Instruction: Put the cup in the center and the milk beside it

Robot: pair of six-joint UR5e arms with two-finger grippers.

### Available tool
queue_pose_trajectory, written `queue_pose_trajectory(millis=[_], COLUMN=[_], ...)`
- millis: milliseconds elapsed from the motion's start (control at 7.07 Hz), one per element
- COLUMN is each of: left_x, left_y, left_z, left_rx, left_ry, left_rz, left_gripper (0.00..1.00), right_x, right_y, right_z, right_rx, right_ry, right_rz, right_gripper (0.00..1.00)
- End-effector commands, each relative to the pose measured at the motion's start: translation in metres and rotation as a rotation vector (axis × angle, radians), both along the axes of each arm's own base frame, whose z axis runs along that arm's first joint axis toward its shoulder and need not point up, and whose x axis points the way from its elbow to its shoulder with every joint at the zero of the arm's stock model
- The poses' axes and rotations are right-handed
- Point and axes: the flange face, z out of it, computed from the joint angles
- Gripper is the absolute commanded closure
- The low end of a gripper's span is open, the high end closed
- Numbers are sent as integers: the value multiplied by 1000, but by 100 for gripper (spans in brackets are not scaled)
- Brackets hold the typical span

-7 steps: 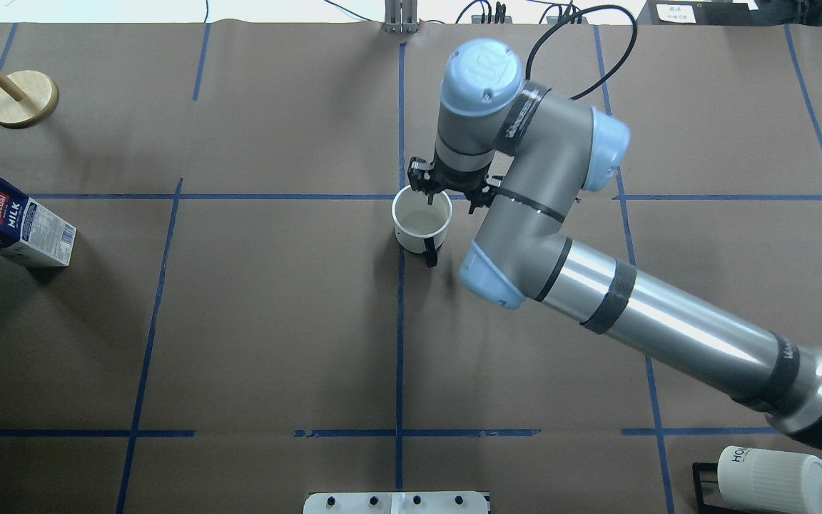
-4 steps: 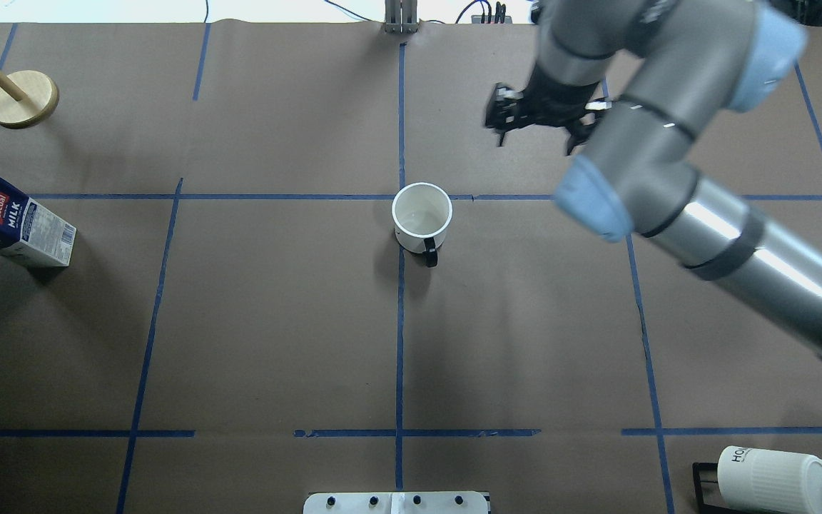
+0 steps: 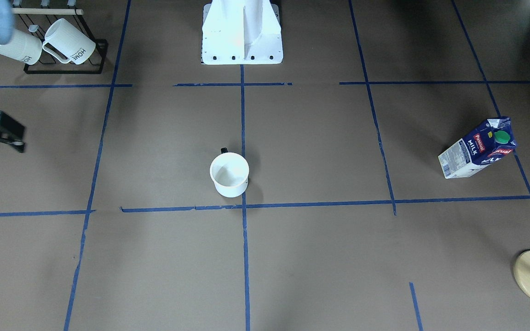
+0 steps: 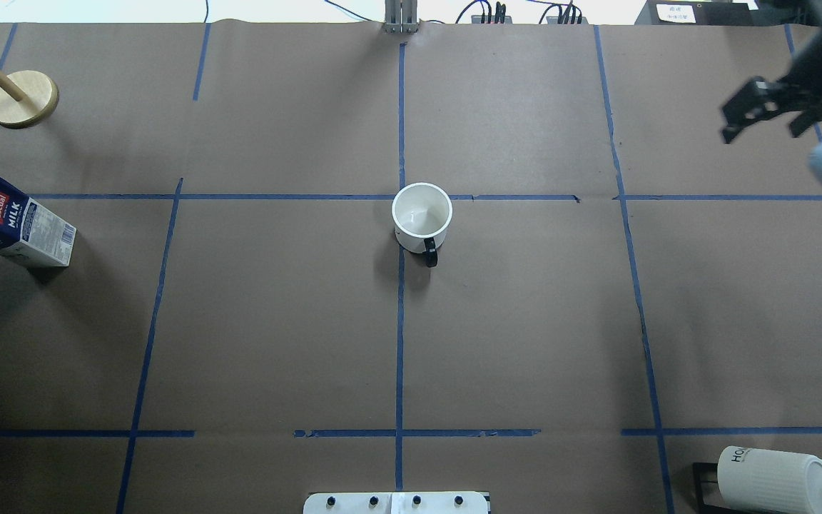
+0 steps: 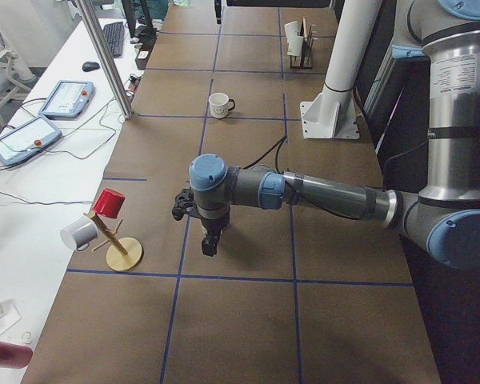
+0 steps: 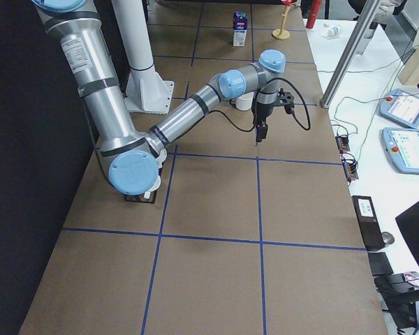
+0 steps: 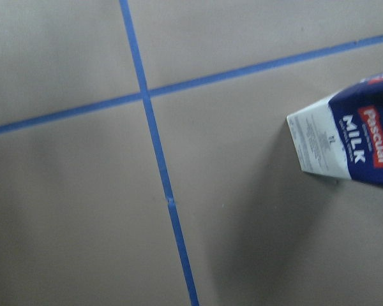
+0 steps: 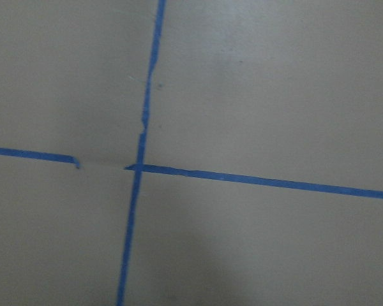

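brown table surface (image 4: 275,321) (image 3: 244,205) runs wide between cup (image 4: 422,214) and milk (image 4: 17,223), the latter upright near the left edge. cup stands at the center, handle toward the robot. right gripper (image 4: 762,133) hangs by the far right edge, jaws spread, empty, well apart from cup. left gripper (image 5: 210,240): jaws open, empty.

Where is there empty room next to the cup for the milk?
Bare brown paper lies all around the cup, out to the milk one way and the mug rack the other. Only the corners are crowded: the wooden stand and that rack.
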Motion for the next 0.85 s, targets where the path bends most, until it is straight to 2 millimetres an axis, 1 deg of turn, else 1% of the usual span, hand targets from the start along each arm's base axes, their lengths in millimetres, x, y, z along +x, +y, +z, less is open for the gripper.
queue_pose_trajectory(millis=[0,142,283,425,566,708], left_x=[1,1,2,2,2,3], left_y=[-14,-16,-18,-18,-19,-23], left_z=[-5,-15,-23,-33,-35,-40], left_rx=[23,44,60,92,103,74], left_ry=[9,10,12,15,15,20], left_rz=[6,5,4,1,-1,-37], left_gripper=[0,0,0,0,0,0], right_x=[109,141,155,166,182,187], right_y=[48,80,111,148,169,174], right_z=[109,148,186,225,253,253], right_rx=[37,33,28,10,-20,-33], right_ry=[-24,-32,-31,-26,-25,-23], right_rz=[-95,-109,-118,-95,-50,-26], right_gripper=[0,0,0,0,0,0])
